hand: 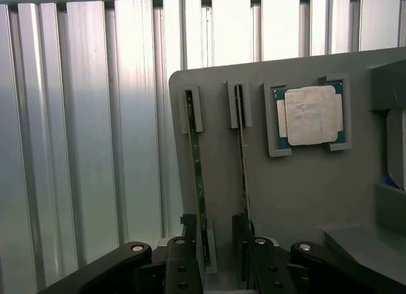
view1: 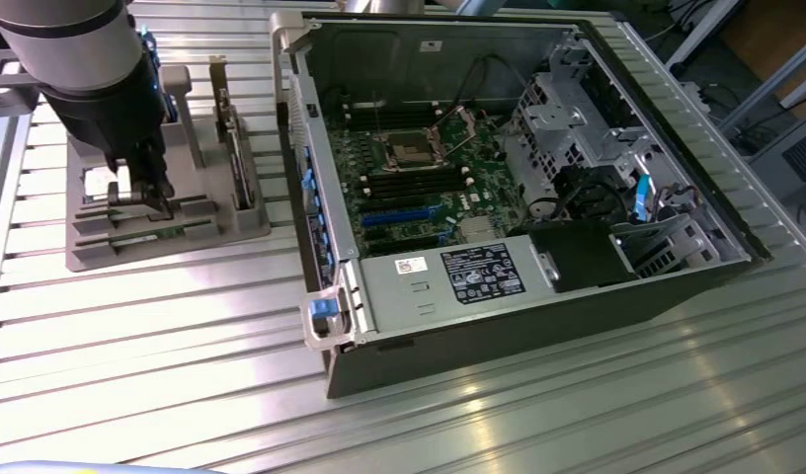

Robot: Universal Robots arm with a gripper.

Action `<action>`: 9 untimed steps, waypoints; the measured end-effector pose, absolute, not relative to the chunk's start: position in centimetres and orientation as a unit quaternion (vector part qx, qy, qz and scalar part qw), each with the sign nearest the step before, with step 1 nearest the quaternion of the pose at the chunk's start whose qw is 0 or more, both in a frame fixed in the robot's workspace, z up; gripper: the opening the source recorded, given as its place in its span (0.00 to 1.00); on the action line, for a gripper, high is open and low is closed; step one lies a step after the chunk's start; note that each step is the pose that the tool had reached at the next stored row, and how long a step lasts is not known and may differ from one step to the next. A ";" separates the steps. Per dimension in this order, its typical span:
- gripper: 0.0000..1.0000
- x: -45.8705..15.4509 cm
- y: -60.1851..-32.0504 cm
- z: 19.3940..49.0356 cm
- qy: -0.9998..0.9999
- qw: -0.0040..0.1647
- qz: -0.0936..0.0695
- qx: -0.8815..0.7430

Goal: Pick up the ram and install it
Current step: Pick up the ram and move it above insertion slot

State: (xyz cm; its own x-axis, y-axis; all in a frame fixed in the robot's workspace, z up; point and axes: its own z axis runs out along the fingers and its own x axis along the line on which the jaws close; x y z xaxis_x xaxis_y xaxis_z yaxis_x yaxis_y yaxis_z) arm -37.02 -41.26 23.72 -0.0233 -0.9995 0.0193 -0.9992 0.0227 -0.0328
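Ram [hand: 198,180] between open jaws

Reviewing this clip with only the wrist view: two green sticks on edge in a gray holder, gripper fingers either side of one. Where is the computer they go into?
Observer: An open computer case lies on its side just to the exterior view's right of the holder.
Operator: Is the board inside exposed?
Observer: Yes. The side panel is off and the motherboard faces up.
Operator: Anything else in the holder besides my sticks and the chip?
Observer: A taller card with a metal bracket stands at the holder's far end. The arm stands upright over the holder, its open gripper low at the ram.
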 end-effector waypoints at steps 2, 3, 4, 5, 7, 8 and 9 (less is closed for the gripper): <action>0.36 -37.1 -41.3 23.6 0.715 0.005 -0.019 -0.699; 0.36 -37.2 -41.3 23.6 0.715 0.004 -0.019 -0.699; 0.36 -37.2 -41.3 23.5 0.715 0.004 -0.019 -0.699; 0.36 -37.3 -41.3 23.5 0.715 0.004 -0.019 -0.699; 0.36 -37.5 -41.4 23.3 0.715 0.004 -0.019 -0.699; 0.36 -37.7 -41.5 23.2 0.715 0.004 -0.019 -0.699; 0.36 -37.7 -41.6 23.2 0.715 0.004 -0.019 -0.699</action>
State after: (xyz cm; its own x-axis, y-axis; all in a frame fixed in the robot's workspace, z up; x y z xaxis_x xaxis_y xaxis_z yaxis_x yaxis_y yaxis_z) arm -37.73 -41.56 23.17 -0.0233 -0.9995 0.0211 -0.9992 0.0226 -0.0329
